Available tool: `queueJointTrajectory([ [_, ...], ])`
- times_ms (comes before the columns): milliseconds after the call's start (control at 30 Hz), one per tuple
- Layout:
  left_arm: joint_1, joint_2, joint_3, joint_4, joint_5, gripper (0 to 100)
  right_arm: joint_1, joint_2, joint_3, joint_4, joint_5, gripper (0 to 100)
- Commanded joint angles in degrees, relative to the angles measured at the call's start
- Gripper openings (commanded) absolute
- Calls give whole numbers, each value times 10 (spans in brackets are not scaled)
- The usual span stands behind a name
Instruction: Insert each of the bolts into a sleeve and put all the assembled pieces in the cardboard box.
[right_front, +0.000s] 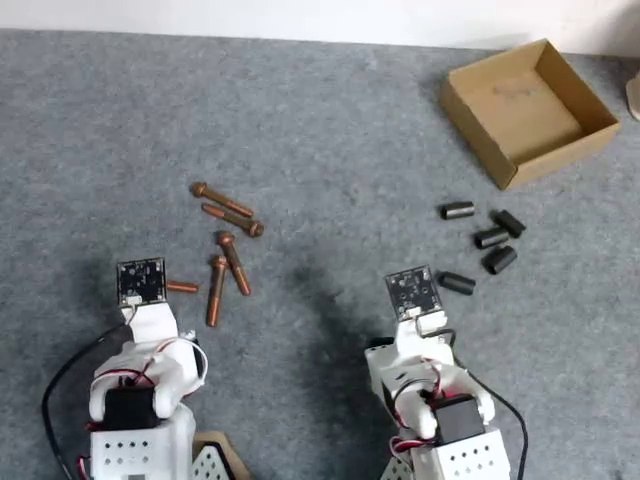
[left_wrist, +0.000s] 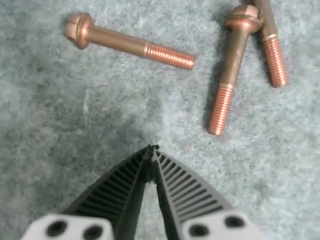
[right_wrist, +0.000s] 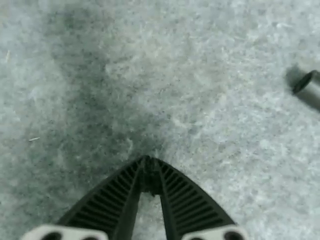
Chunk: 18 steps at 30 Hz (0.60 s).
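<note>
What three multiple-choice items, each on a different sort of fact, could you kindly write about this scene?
1. Where do the black sleeves lie? A. on the grey surface beside the cardboard box; B. inside it; C. on an arm.
2. How many sleeves are there? A. three; B. five; C. eight.
3. What state is the left gripper in? A. shut, empty; B. shut on a sleeve; C. wide open.
Answers: 1 A, they lie outside the box; 2 B, the high view shows five; 3 A, its fingertips meet with nothing between.
</note>
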Motion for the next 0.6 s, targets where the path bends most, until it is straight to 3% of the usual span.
queueJointTrajectory([
  [0, 10, -3, -51, 10, 6, 7, 7, 0, 74, 0, 0, 4],
  [333, 7, 7, -121, 19, -30, 7, 7, 0, 74, 0, 0, 4],
  [567, 7, 213, -306, 82, -29, 7, 7, 0, 74, 0, 0, 4],
])
